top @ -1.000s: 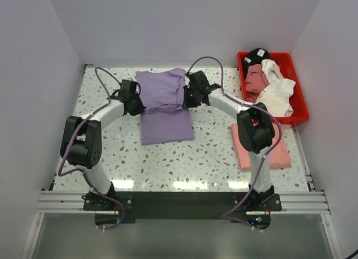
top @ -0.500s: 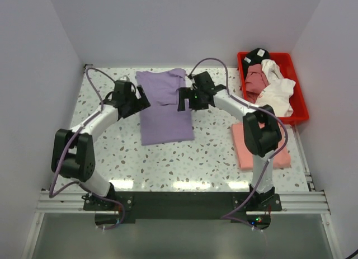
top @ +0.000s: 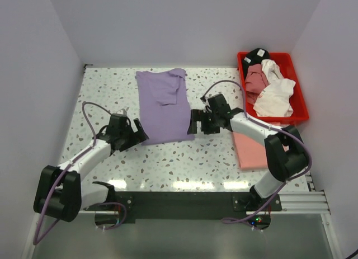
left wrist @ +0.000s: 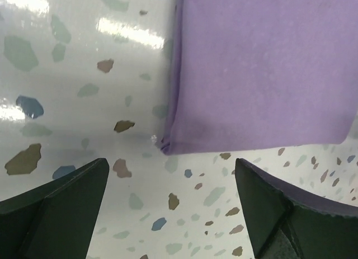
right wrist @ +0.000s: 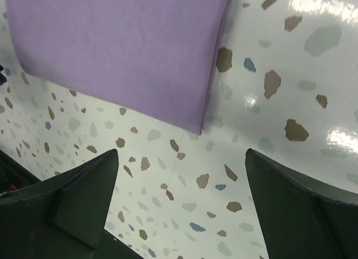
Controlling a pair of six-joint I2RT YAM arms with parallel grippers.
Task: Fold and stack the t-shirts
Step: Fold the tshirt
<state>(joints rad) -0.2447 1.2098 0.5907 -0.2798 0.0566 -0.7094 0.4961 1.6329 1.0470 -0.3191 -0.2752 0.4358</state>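
Note:
A lavender-purple t-shirt (top: 164, 105) lies flat as a long narrow strip in the middle of the table, collar end at the far side. My left gripper (top: 139, 137) is open just off its near left corner (left wrist: 166, 145), and nothing sits between its fingers (left wrist: 56, 206). Open too, my right gripper (top: 193, 125) hovers just off the near right corner (right wrist: 198, 126) over bare table. A folded salmon-pink t-shirt (top: 254, 150) lies at the right, partly under the right arm. The shirt also fills the top of the left wrist view (left wrist: 257, 69) and the right wrist view (right wrist: 117, 52).
A red bin (top: 297, 105) at the back right holds a black (top: 258, 55), a dusty-rose (top: 256, 77) and a white t-shirt (top: 275, 95). White walls close in the speckled table (top: 184, 158) on three sides. A black rail (top: 179, 203) carries the arm bases.
Both grippers let go of the lavender shirt's sides and opened. They then drew back toward me to its near corners. The shirt now lies flat.

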